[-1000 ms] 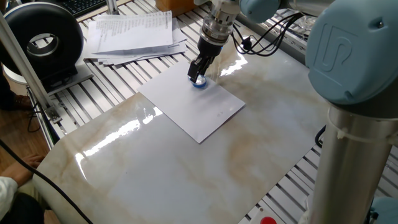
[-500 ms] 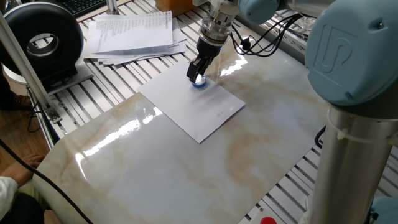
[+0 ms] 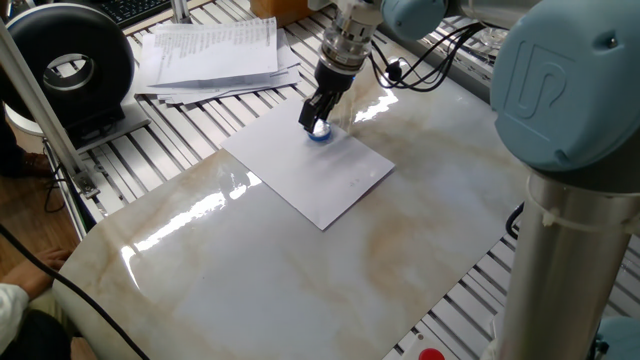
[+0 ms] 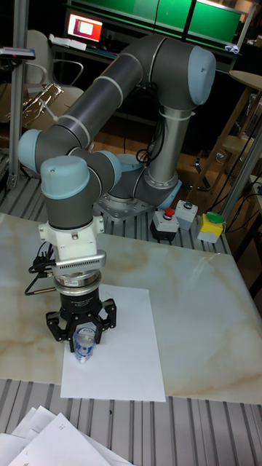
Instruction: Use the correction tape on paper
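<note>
The paper (image 3: 310, 170) is a blank white sheet lying flat on the marble tabletop; in the tall fixed view the paper (image 4: 127, 357) reaches to the table's near edge. My gripper (image 3: 318, 123) points down at a slant over the sheet's far corner and is shut on the correction tape (image 3: 320, 132), a small dispenser of blue and clear plastic. In the tall fixed view the gripper (image 4: 84, 344) holds the correction tape (image 4: 84, 348) upright between its fingers, with the tape's lower tip down at the sheet. Whether the tip touches the paper I cannot tell.
A stack of printed papers (image 3: 212, 55) lies on the slatted frame beyond the sheet. A black round device (image 3: 68, 65) stands at the far left. Cables (image 3: 420, 60) trail behind the arm. The robot's base column (image 3: 570, 200) rises at the right, with button boxes (image 4: 182, 215) beside it.
The gripper with the correction tape has stayed where it was. Nothing has moved.
</note>
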Motion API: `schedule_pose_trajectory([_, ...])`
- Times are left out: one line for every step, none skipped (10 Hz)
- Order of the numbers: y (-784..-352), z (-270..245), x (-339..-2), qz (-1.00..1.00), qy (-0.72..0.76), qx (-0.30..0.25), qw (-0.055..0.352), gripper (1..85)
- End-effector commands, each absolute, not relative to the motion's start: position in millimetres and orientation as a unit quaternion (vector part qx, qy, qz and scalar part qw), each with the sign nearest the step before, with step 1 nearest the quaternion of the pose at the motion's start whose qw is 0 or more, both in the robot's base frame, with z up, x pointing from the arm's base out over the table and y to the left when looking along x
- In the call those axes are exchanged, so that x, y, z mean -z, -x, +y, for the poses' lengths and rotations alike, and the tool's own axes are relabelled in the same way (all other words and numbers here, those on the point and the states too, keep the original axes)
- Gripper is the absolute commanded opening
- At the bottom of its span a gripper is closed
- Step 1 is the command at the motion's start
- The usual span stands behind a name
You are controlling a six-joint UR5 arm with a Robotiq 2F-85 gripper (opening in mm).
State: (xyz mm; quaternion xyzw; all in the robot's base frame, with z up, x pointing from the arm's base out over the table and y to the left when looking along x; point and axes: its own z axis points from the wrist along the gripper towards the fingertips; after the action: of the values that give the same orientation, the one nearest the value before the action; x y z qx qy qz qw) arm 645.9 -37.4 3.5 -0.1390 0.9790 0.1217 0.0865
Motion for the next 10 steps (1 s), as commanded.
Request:
schedule_pose_trajectory([-649, -35, -5, 0.979, 0.132, -0.123, 0.092, 48.0])
schedule_pose_trajectory([-651, -35, -4, 0.98, 0.131, -0.121, 0.093, 42.0])
schedule_pose_trajectory([-651, -37, -4, 0.98, 0.132, -0.117, 0.095, 37.7])
schedule_pose_trajectory([-651, -39, -5, 0.98, 0.132, -0.115, 0.094, 32.7])
schedule_pose_trajectory([-650, -43, -6, 0.98, 0.134, -0.113, 0.092, 28.7])
schedule_pose_trajectory([-650, -45, -7, 0.98, 0.136, -0.112, 0.091, 28.7])
schedule_pose_trajectory([-650, -46, -6, 0.98, 0.136, -0.111, 0.09, 28.7])
schedule_pose_trajectory([-650, -46, -5, 0.981, 0.136, -0.11, 0.09, 29.0])
schedule_pose_trajectory([-653, -50, -5, 0.98, 0.146, -0.095, 0.093, 36.0])
schedule_pose_trajectory([-653, -51, -7, 0.98, 0.152, -0.092, 0.094, 38.0])
